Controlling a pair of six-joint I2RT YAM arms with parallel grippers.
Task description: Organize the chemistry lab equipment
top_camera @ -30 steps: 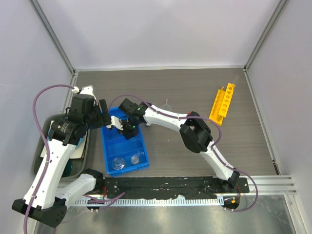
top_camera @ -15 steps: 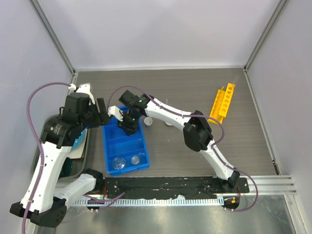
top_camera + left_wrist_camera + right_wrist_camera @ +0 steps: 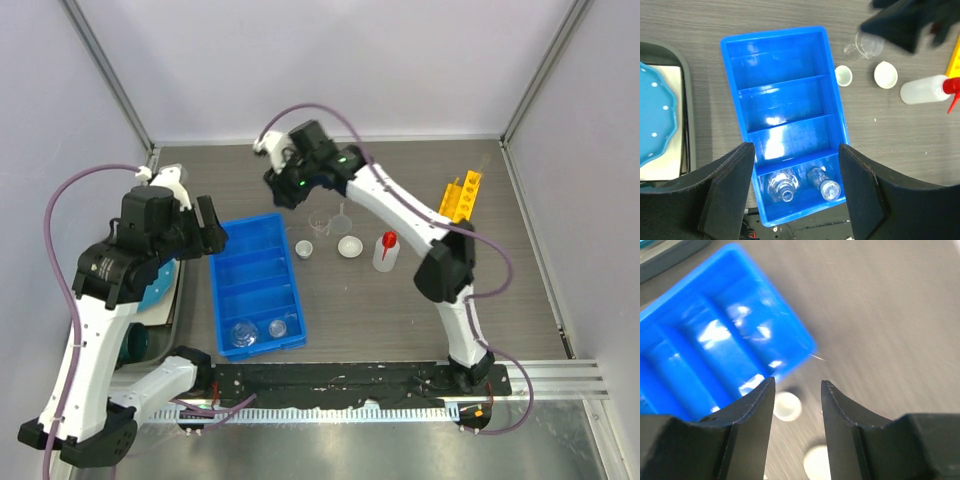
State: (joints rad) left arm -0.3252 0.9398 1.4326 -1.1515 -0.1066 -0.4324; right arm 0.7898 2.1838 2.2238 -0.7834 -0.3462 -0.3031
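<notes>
A blue divided bin [image 3: 255, 285] holds two clear glass vials [image 3: 243, 335] [image 3: 280, 326] in its near compartment. Right of it on the table are a small white cup [image 3: 304, 248], a white round dish [image 3: 349, 246], a glass beaker [image 3: 320, 222], a funnel [image 3: 343, 213] and a red-capped squeeze bottle [image 3: 385, 250]. The yellow holed rack [image 3: 455, 208] lies far right. My left gripper [image 3: 212, 232] is open and empty above the bin's left side. My right gripper [image 3: 280, 188] is open and empty, raised beyond the bin's far end.
A grey tray [image 3: 95, 290] at the left edge carries the teal dotted plate [image 3: 160, 280] and a dark mug [image 3: 140, 345]. The left wrist view shows the bin [image 3: 785, 115], the vials [image 3: 780, 185], the dish [image 3: 885, 74] and the bottle [image 3: 925, 89].
My right gripper has lifted out of the bin and swung to the far side, uncovering the cup, dish and bottle. My left gripper has risen a little.
</notes>
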